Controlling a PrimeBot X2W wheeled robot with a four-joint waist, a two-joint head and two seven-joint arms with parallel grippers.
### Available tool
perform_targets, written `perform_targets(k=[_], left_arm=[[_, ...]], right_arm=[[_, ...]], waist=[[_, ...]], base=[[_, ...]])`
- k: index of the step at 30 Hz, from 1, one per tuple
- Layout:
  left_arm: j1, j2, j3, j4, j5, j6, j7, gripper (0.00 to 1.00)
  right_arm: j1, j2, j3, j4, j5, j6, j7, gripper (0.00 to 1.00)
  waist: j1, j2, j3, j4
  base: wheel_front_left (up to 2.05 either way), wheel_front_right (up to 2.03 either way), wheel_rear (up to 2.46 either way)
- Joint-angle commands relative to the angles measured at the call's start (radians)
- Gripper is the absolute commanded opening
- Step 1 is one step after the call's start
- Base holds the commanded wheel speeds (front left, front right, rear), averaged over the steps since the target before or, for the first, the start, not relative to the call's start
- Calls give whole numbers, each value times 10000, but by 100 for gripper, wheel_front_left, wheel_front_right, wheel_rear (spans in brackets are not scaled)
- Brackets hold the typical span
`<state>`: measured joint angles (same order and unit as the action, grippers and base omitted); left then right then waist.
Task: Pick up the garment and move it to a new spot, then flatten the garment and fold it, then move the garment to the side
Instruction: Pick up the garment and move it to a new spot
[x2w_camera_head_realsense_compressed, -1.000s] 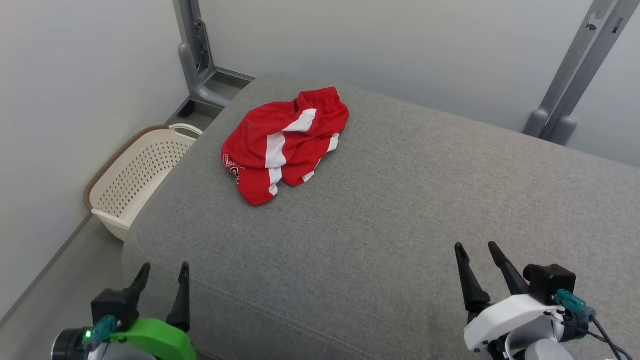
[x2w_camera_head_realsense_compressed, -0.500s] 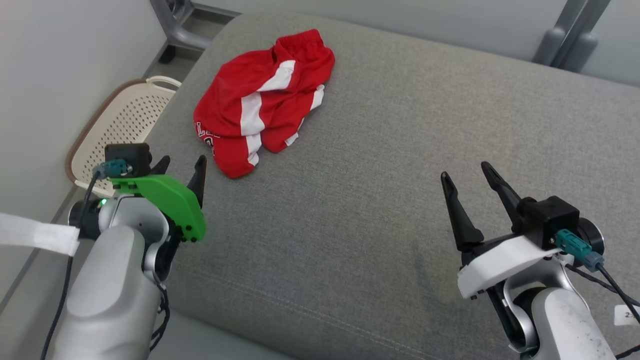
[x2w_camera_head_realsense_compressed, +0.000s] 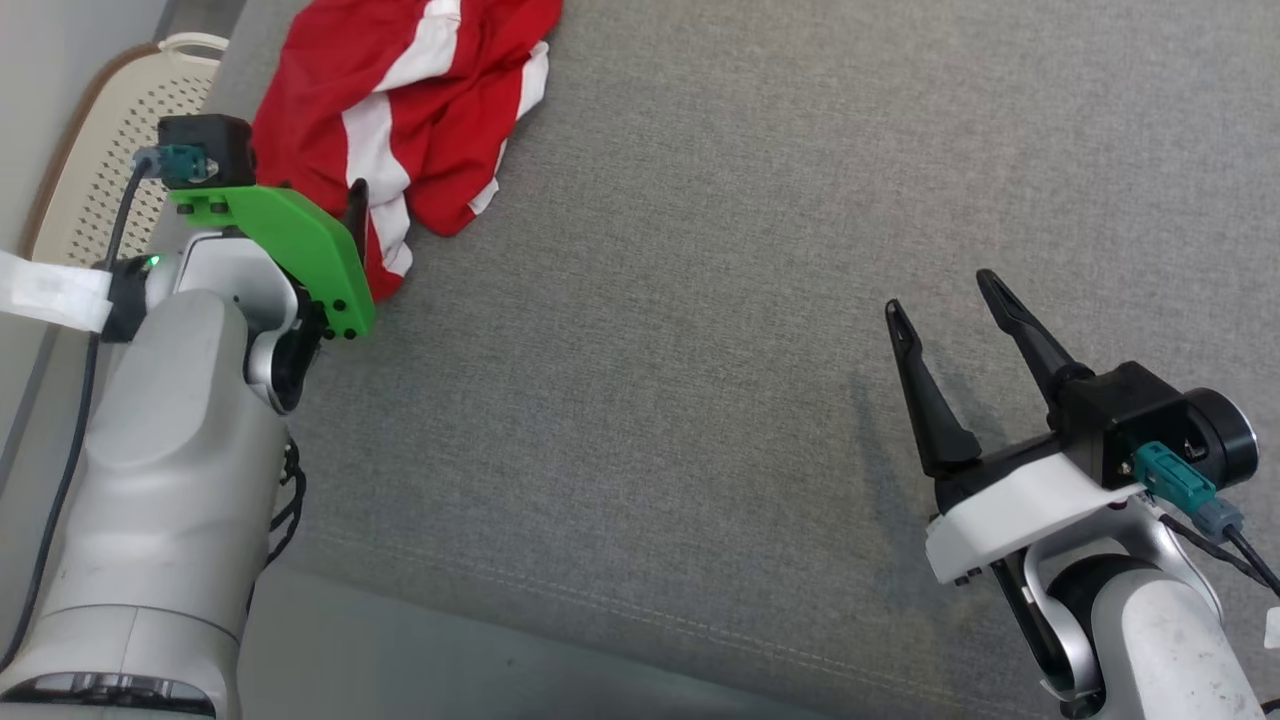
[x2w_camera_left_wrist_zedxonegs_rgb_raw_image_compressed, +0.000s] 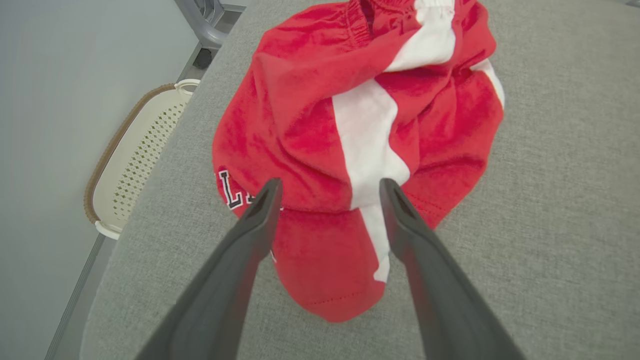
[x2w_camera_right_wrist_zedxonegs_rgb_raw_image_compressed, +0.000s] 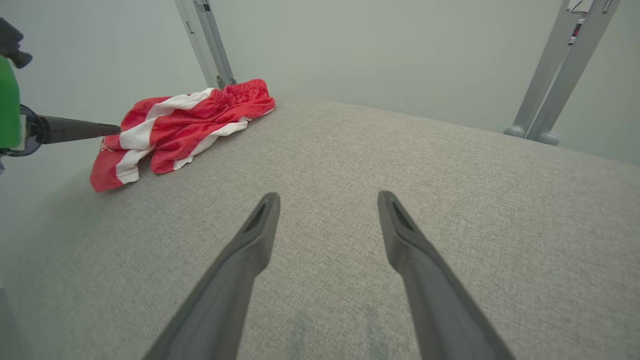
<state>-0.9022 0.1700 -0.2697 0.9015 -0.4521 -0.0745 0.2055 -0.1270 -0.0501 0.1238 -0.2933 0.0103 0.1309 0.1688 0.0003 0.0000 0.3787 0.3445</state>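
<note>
None of the task's stages had been completed at inspection. The grey upholstered surface (x2w_camera_head_realsense_compressed: 720, 330) ran across the middle of the head view. The garment (x2w_camera_head_realsense_compressed: 400, 100), red shorts with white stripes, lay crumpled and unfolded at the upper left of that view, resting on the surface and not lifted. The left gripper (x2w_camera_left_wrist_zedxonegs_rgb_raw_image_compressed: 330, 184) stood wide open and empty, its fingers poised over the garment's near hem at the centre of the left wrist view; contact could not be confirmed. The right gripper (x2w_camera_head_realsense_compressed: 940, 293), at the lower right of the head view, was likewise wide open, empty and well apart from the garment. Pickup, relocation, flattening, folding and setting aside were judged outstanding.
</note>
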Motion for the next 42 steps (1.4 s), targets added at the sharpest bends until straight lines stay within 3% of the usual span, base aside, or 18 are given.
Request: perform_targets(k=[1,10,11,12,13,25,34,42], left_arm=[[-297,34,-32,204,57,109,-50,100],[-935,156,-21,1194,44,322,-354,100],[-989,169,-29,1253,67,326,-454,74],[-1053,185,-67,1270,136,351,-621,5],[-1103,170,-94,1306,162,365,-740,0],[-1730,-189,-393,1015,151,-134,-1730,0],[-2405,-756,-1059,-508,50,-443,-1825,0],[-2461,-1143,-1784,-2511,-973,-538,-1437,0]], right_arm=[[99,-73,8,-119,-43,-4,69,100],[106,-100,-32,-274,92,-4,63,100],[107,-96,-38,-240,107,-4,47,100],[99,-86,-31,-196,117,-4,28,100],[82,-80,-29,-144,131,-4,16,100],[-17,-19,77,811,701,-4,-652,100],[294,-20,-181,1553,1398,-4,-1250,100],[344,-18,-207,2163,2044,-4,-1814,100]], waist=[[-3,0,692,-558],[-3,0,890,-841],[-3,0,889,-850],[-3,0,878,-858],[-3,0,847,-866],[-3,0,-464,-1344],[-3,0,-1519,-2370],[-3,0,-2099,-3605]], base=[[0,0,0],[0,0,0],[0,0,0],[0,0,0],[0,0,0],[0,0,0],[0,0,0],[0,0,0]])
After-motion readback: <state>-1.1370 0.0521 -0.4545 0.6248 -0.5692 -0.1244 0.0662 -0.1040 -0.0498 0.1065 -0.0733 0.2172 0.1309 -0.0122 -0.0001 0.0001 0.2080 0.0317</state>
